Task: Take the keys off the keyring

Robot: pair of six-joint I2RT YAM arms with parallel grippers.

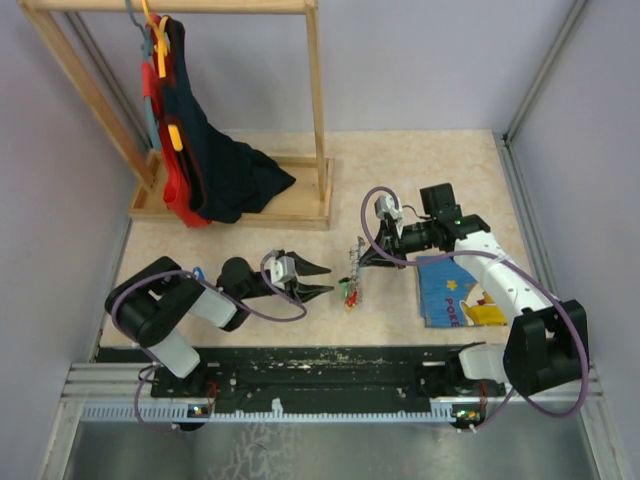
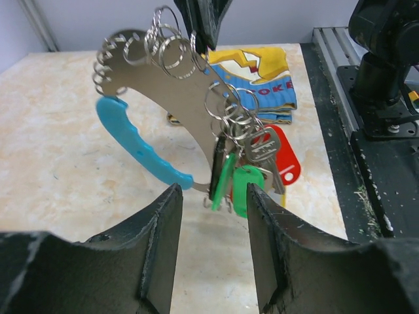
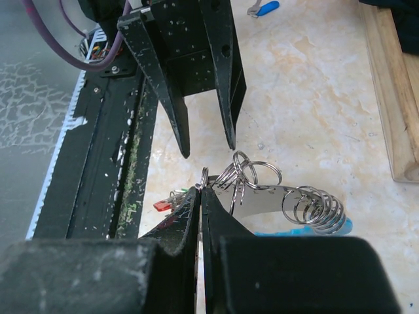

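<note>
The pale stone-patterned bench (image 1: 420, 170) carries a wooden rack (image 1: 320, 110) at its far left, with dark and red clothes (image 1: 215, 170) hanging from it. A blue printed cloth (image 1: 455, 295) lies flat on the right side, under the right arm.

Both arms reach toward the middle of the bench but do not meet. The right gripper (image 1: 358, 257) is clenched, and the right wrist view shows its fingers pressed together on the keyring (image 3: 275, 199). It grips the ringed edge of a curved silvery plate. The left wrist view shows the keyring (image 2: 183, 98) hanging down from that gripper. Many split rings are threaded along its edge, and a light-blue plastic grip (image 2: 137, 147) curves along one side.

The left gripper (image 1: 322, 279) is released, its two fingers partly open and pointing at the keyring from the left. In the right wrist view its tips (image 3: 208, 149) stop just short of the rings with a gap showing, so it touches nothing.

The keys (image 2: 245, 190) dangle in a bunch from the rings at the lower end of the plate. They sit just beyond the gap between the left fingers. Green heads are nearest, with a red head (image 2: 286, 154) behind them. From above, the keys (image 1: 348, 293) lie just beside the left fingertips. They hang clear of the bench.
</note>
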